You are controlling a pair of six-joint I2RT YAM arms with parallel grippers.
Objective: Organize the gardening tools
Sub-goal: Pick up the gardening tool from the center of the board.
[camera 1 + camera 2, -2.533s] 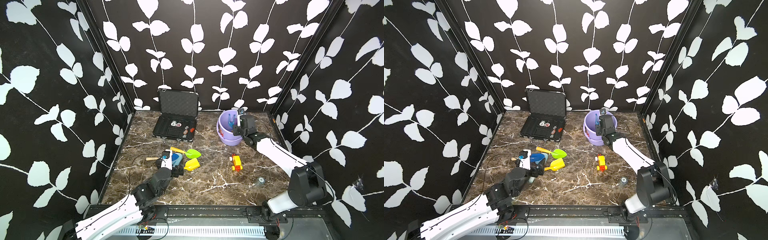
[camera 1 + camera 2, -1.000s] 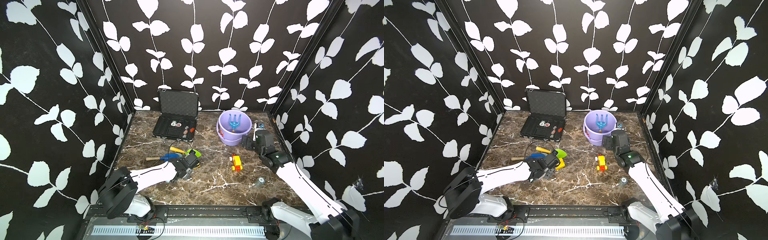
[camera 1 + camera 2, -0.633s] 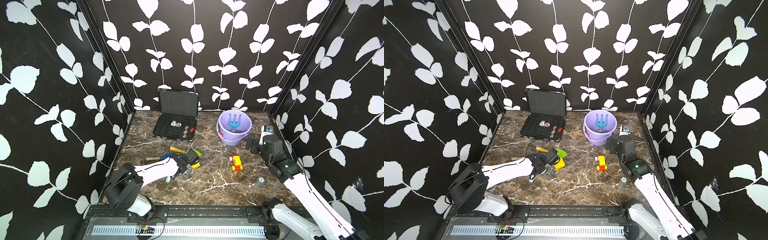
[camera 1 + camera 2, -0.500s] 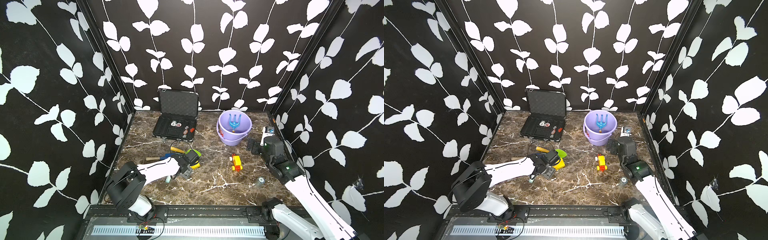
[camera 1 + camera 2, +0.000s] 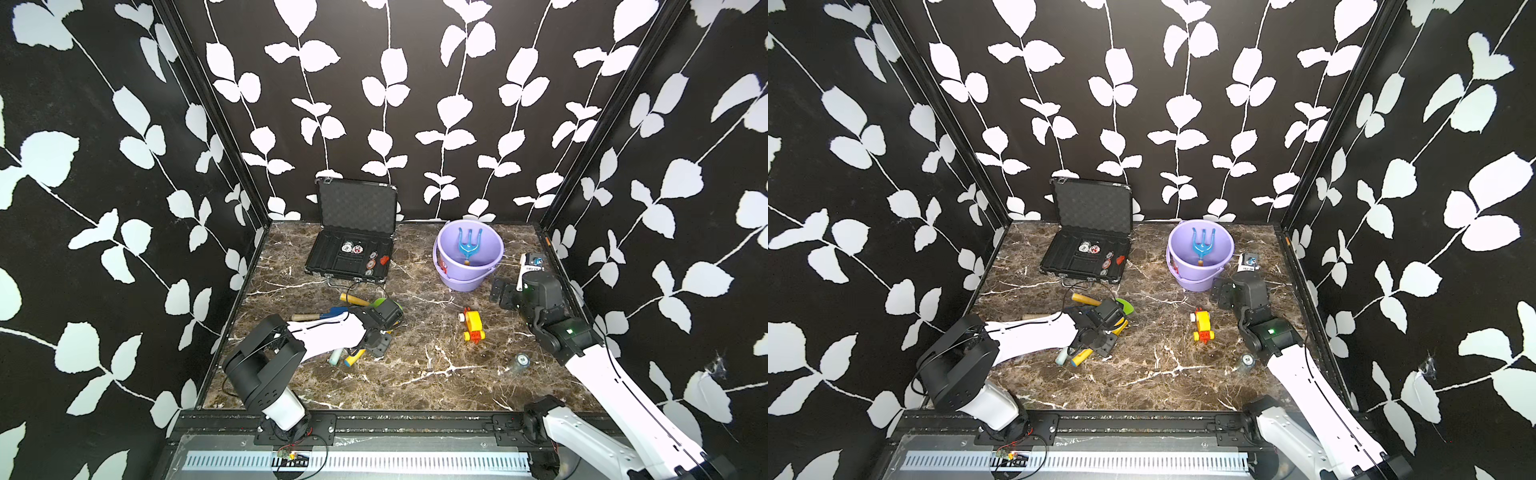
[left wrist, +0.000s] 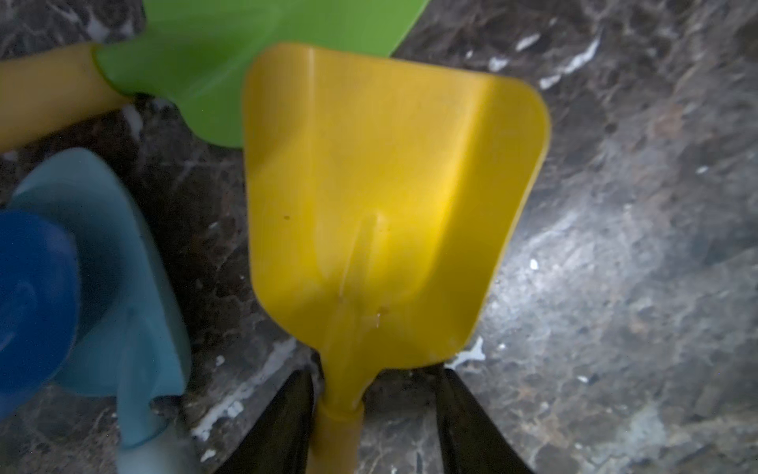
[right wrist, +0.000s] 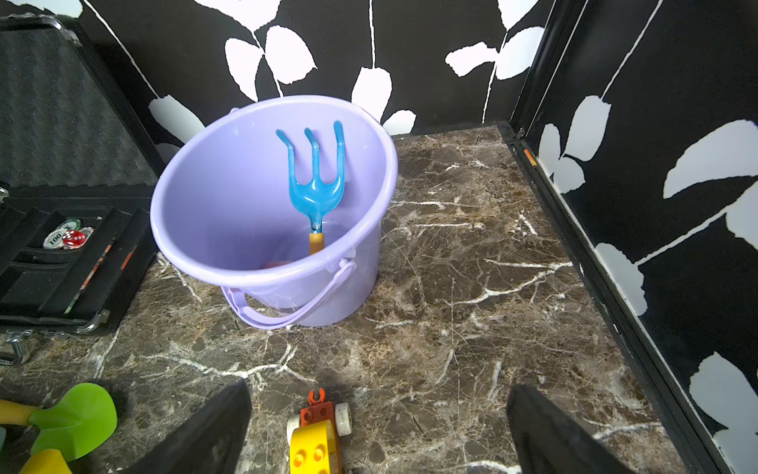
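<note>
Yellow shovel (image 6: pixel 389 197) handle is straddled by left claw (image 6: pixel 372 381), jaws apart, unclamped; closure should be centred, green shovel (image 6: pixel 229 53) avoided. Right claw (image 7: pixel 379 385) is spread wide, empty.

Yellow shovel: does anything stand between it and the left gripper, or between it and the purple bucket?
Nothing visible: the left gripper straddles the yellow shovel at its handle. Toward the purple bucket, only the green shovel borders its blade.

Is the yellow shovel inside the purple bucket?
No, the yellow shovel lies on the marble table, its handle between the fingers of the left hand.
</note>
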